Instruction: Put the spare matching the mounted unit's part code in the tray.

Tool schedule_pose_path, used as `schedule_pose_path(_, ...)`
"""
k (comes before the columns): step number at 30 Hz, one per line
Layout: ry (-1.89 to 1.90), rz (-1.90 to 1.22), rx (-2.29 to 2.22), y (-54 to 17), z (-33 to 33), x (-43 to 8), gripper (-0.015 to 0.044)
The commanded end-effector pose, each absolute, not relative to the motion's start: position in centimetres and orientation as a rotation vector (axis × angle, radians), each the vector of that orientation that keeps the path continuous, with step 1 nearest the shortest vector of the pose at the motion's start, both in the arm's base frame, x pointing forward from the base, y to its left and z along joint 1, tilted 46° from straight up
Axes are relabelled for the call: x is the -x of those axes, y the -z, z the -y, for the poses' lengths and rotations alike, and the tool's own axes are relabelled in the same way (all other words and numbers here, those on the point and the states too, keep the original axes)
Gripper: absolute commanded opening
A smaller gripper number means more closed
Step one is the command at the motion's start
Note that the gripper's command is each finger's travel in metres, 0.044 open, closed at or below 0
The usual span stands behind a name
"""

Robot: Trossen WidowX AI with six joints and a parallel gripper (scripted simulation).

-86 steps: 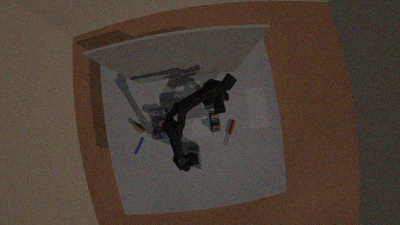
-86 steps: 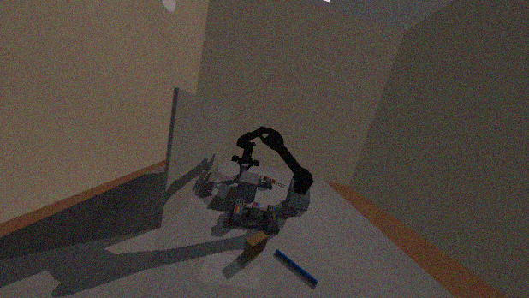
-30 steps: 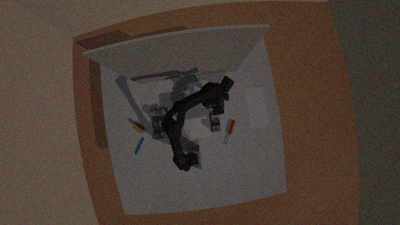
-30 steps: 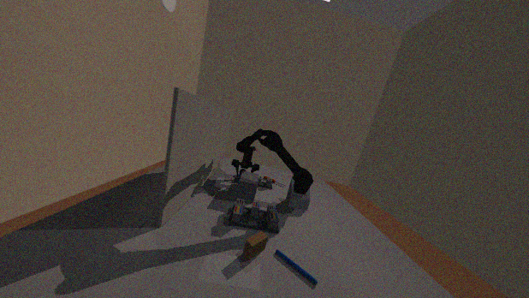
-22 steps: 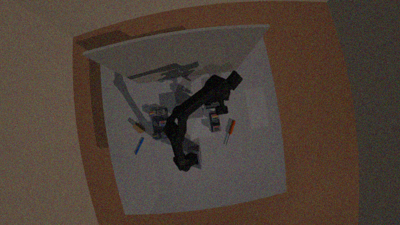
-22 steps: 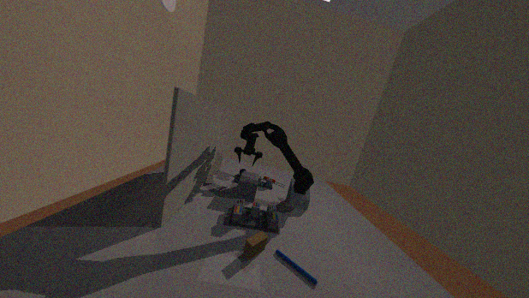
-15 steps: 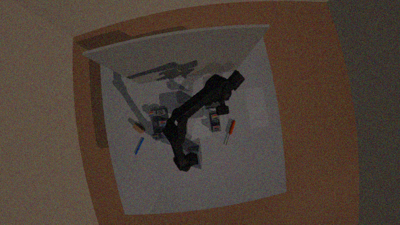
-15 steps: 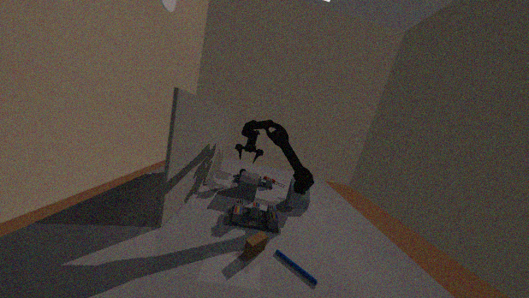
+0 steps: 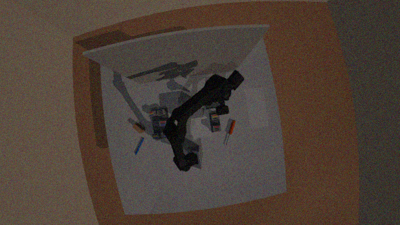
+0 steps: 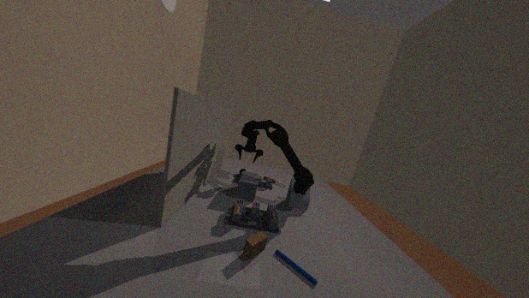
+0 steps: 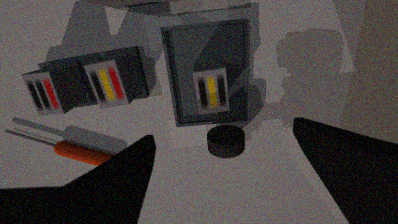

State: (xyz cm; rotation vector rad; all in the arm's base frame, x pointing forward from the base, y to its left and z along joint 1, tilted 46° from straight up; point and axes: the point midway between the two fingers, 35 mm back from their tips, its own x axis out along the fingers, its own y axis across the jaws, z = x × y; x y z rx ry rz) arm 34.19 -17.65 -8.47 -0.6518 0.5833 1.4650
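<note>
My gripper point(image 10: 247, 160) point(image 11: 222, 133) is open and empty, above and a little in front of the dark tray point(image 11: 184, 65). A unit point(image 11: 212, 91) with a black, yellow, black striped label lies inside the tray, near its front wall, apart from the fingers. Left of the tray, a dark holder bears a unit point(image 11: 43, 94) striped black, black, red and a unit point(image 11: 105, 84) striped black, yellow, red. Another dark rack point(image 10: 252, 226) holds several units with coloured labels, too small to read. The arm hides most of the tray in the top view.
A black round puck point(image 11: 226, 141) point(image 10: 242, 170) stands just in front of the tray. An orange-handled tool point(image 11: 82, 153) point(image 9: 232, 127) lies beside the holder. A tan block point(image 10: 255, 246) and a blue stick point(image 10: 296, 267) point(image 9: 139, 146) lie near the rack. A pale upright panel point(image 9: 181, 48) borders the table.
</note>
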Motion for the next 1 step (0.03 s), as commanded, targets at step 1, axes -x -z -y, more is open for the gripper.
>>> schedule_pose_path(1, -1.466, -0.585, 0.647, 8.62, 17.55, -34.14, 0.044)
